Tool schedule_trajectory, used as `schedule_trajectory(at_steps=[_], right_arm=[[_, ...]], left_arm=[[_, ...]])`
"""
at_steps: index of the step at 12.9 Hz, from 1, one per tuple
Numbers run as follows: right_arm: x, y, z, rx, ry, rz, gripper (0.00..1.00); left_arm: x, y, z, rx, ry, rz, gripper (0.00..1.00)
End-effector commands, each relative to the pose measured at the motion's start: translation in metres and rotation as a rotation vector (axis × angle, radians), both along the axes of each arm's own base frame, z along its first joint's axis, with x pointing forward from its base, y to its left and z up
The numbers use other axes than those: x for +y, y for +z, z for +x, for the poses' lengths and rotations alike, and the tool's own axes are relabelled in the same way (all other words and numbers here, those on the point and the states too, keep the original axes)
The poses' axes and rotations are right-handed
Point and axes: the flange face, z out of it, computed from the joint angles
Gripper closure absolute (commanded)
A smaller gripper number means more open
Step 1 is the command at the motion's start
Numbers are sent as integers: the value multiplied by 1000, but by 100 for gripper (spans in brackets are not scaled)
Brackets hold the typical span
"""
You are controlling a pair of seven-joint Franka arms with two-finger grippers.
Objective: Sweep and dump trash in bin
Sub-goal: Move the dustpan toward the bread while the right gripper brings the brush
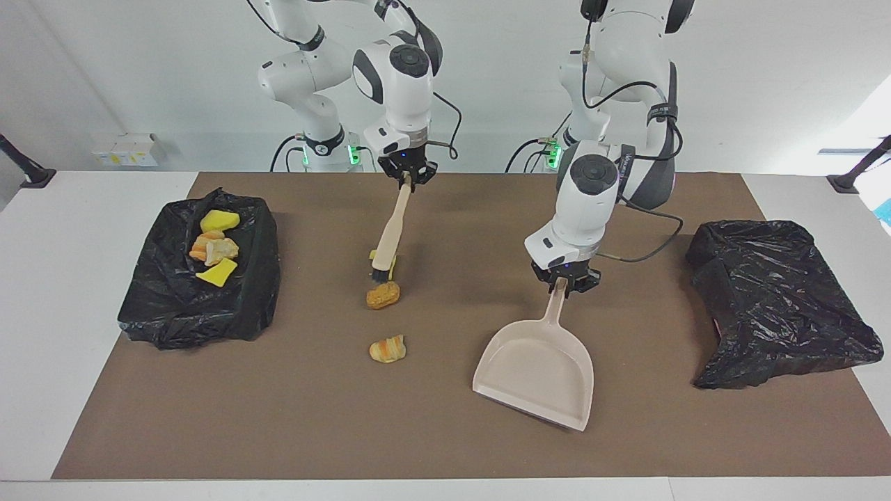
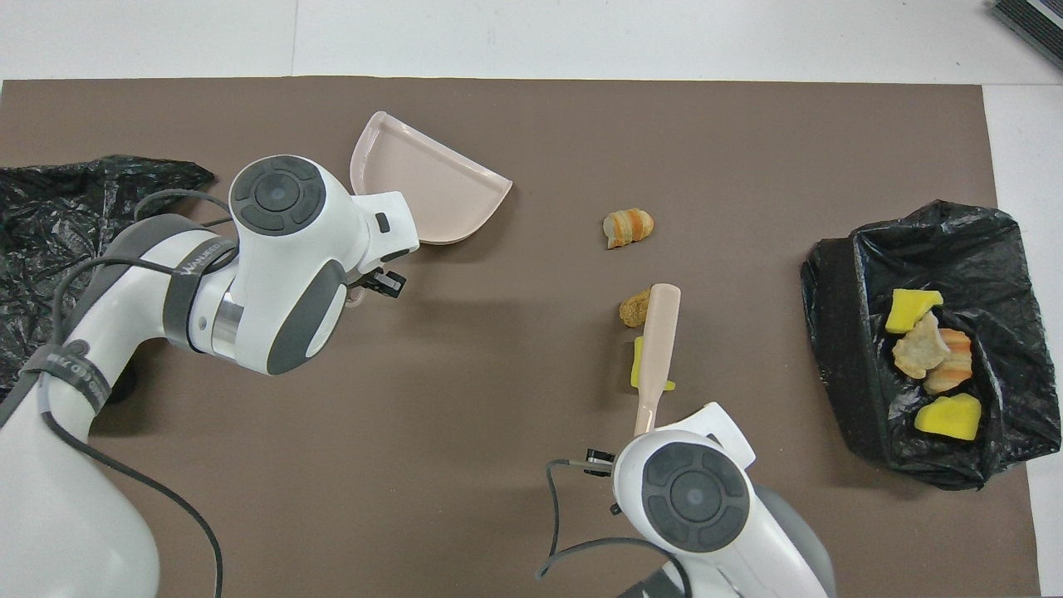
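Two white Franka arms, glossy rounded shells, dark grey bands at the joints. Each wrist end carries a round dark grey cap with concentric rings and button marks. Left arm (image 1: pixel 630 83): black cable loops along the links, strapped on with black bands, hangs loose just above the left gripper (image 1: pixel 564 285); grey lettering on the dark forearm ring. Right arm (image 1: pixel 313 62): thinner black cable curls off the wrist above the right gripper (image 1: pixel 408 177). Both grippers small, black, with a small silver-grey part on the body. Green lights glow at both bases. Small dark slot marks on white flange covers.
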Motion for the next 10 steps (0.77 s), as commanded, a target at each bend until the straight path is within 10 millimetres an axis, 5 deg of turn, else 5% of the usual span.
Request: schedule_trajectory(at_steps=[1,3,5,8,10], right_arm=[[-20,-3,19,14,-8,-20,100],[-45,-8,21,79,-59,-55,100],[-48,-11,11,130,-99,-75,100],[-40,-36,-2,160,-110,-105,100],[-40,-38,7,132,-37,-62,100]], left_arm=[[27,22,-4,45,-209,29,100],[36,20,-8,114,-421,46,100],[39,21,-12,148,-540,64,100],[21,22,-30,173,-647,105,100],[3,20,-42,179,-749,102,100]])
